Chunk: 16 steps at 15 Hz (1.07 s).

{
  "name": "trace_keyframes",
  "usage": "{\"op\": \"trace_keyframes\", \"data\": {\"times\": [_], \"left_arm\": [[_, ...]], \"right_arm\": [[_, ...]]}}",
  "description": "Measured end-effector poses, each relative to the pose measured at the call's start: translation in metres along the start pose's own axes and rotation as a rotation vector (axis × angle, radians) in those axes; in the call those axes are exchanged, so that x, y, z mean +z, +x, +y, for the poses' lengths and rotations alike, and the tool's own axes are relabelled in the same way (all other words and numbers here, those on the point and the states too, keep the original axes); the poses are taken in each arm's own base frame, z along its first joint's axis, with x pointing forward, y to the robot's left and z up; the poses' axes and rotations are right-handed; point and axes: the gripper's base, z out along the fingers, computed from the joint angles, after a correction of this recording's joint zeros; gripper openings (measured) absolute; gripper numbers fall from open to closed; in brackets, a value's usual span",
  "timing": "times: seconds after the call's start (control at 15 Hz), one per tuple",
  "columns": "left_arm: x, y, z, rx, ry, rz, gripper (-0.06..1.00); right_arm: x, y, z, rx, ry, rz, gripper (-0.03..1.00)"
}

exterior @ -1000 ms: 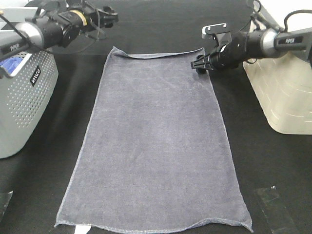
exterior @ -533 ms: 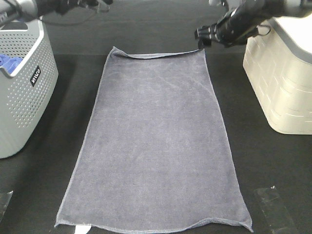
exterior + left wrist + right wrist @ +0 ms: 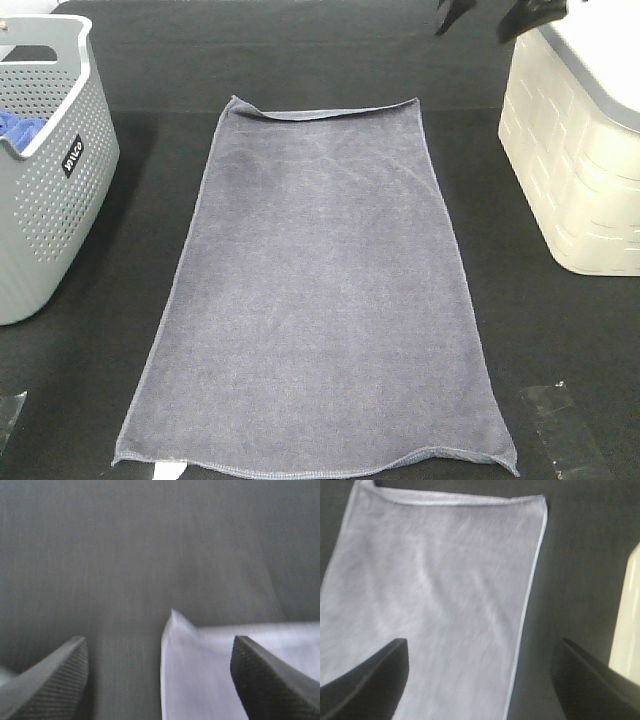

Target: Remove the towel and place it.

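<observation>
Since a second ago I have pulled both arms back off the long grey-lavender terry towel [image 3: 315, 290], which lies spread flat on the black table [image 3: 330, 60] between two baskets, my left gripper [image 3: 160, 680] and right gripper [image 3: 480, 680] spread wide, empty, releasing it.

Looks like a robot test lab set up for laundry work, not a real home. A big table [image 3: 560, 330] w/ a plain black cover fills the whole view. On it: a grey basket [image 3: 45, 200] full of small holes on one side, w/ a blue cloth [image 3: 25, 128] inside, and a cream bin [image 3: 580, 170] on the other side. A grey towel [image 3: 315, 300] lies flat between them. Clear tape bits [image 3: 560, 420] stick to the near edge, as in a test setup.
</observation>
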Motion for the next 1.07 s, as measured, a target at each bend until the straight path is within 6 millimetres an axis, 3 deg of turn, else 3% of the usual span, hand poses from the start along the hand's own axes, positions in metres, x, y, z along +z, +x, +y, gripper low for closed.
{"op": "trace_keyframes", "data": {"times": [0.13,0.4,0.6,0.73,1.07], "left_arm": [[-0.032,-0.001,0.007,0.037,-0.029,0.078,0.75],[-0.079,-0.013,0.013,0.044,0.001,0.037,0.75],[-0.132,-0.009,0.014,0.111,0.071,0.022,0.75],[-0.153,0.015,0.026,0.127,0.06,0.088,0.75],[-0.208,0.116,0.065,0.138,0.038,0.273,0.75]], "right_arm": [[-0.034,0.008,0.006,0.004,-0.008,0.046,0.74],[-0.094,0.02,0.016,0.004,-0.012,0.044,0.74],[-0.123,0.038,0.02,-0.001,-0.008,0.021,0.74],[-0.139,0.062,0.021,0.001,-0.004,0.037,0.74],[-0.153,0.16,0.019,0.021,0.009,0.168,0.74]]}}
